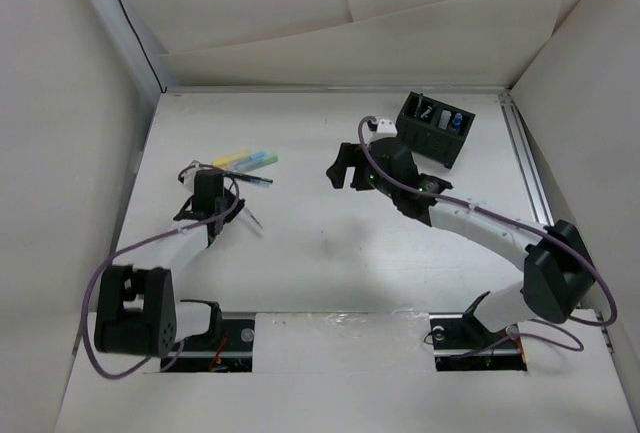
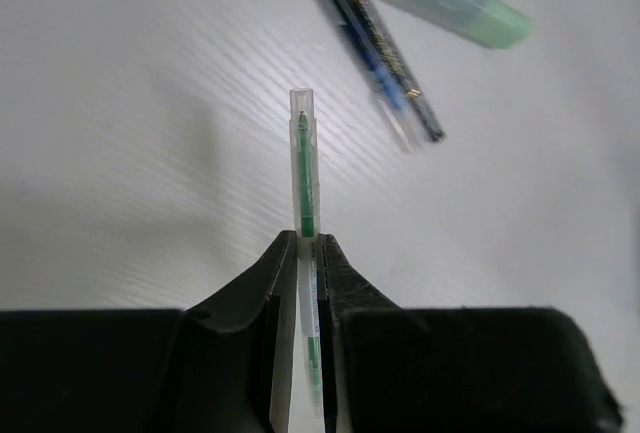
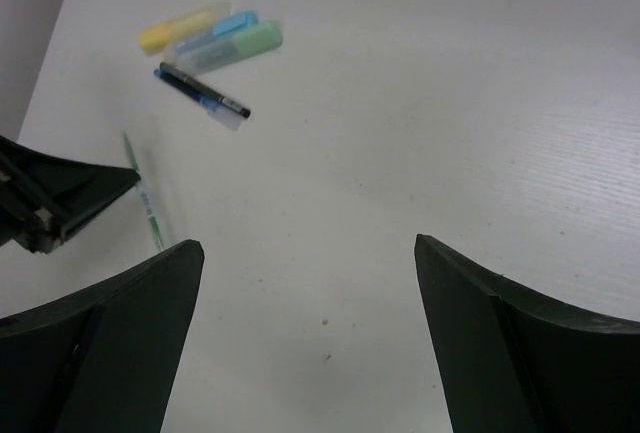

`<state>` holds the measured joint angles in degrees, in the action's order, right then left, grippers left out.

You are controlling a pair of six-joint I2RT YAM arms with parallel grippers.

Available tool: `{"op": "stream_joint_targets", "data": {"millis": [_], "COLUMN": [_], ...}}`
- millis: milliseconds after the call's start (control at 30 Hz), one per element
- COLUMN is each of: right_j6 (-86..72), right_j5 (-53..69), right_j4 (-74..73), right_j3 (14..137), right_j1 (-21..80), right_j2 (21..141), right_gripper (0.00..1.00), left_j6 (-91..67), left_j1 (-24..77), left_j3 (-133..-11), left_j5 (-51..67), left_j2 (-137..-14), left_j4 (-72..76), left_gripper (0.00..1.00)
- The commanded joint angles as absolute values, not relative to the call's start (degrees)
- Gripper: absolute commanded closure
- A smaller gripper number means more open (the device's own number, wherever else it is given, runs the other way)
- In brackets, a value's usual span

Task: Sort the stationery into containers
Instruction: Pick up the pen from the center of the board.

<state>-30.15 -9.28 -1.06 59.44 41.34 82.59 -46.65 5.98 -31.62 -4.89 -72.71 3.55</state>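
Note:
My left gripper (image 2: 305,243) is shut on a slim clear pen with green ink (image 2: 303,168), which sticks out ahead of the fingers; it also shows in the right wrist view (image 3: 145,193). In the top view this gripper (image 1: 205,198) is at the table's left. Just beyond it lie a yellow highlighter (image 1: 232,159), a light-blue and green highlighter (image 1: 260,162) and a dark blue pen (image 1: 245,179). The black organiser box (image 1: 436,131) stands at the back right with a few items in it. My right gripper (image 1: 340,168) is open and empty, mid-table.
White walls close in the table on the left, back and right. A metal rail (image 1: 525,158) runs along the right edge. The right arm (image 1: 470,218) stretches diagonally from the near right towards the middle.

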Motion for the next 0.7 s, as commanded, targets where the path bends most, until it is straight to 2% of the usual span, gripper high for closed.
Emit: {"op": "stream_joint_targets", "data": {"millis": [0,167,233,400,433,500,533,667], "right_j6": [-30.1,-31.9,-32.8,-34.7,-34.7,-35.3,-35.9,-35.9], "right_j5": [-3.4,2.3,3.8,10.9,11.9,14.1,14.1,16.0], "right_j4": [0.4,5.2,6.5,8.2,8.2,8.8,9.4,9.4], "right_j3": [62.1,62.7,62.7,66.4,67.1,68.4,69.6,73.2], "right_j1": [41.8,41.8,41.8,41.8,41.8,41.8,41.8,42.4], "right_j2": [84.5,86.2,86.2,89.8,90.4,91.7,92.9,96.8], "right_gripper": [0.07,0.14,0.23,0.68,0.7,0.65,0.53,0.28], "left_j6": [-42.0,-38.7,-38.1,-38.1,-38.1,-37.5,-37.5,-37.5], "left_j1": [6.2,6.2,6.2,6.2,6.2,6.2,6.7,6.7], "left_j3": [-29.1,-25.6,-24.8,-22.6,-22.6,-22.6,-22.6,-22.0], "left_j5": [3.1,14.7,19.8,28.6,29.9,32.8,33.7,35.5], "left_j2": [-64.1,-56.3,-55.7,-58.5,-59.1,-60.2,-60.7,-60.7], "left_j4": [8.1,17.1,19.6,31.6,32.9,36.4,37.5,42.0], "left_gripper": [1.0,1.0,1.0,1.0,1.0,1.0,1.0,1.0]}}
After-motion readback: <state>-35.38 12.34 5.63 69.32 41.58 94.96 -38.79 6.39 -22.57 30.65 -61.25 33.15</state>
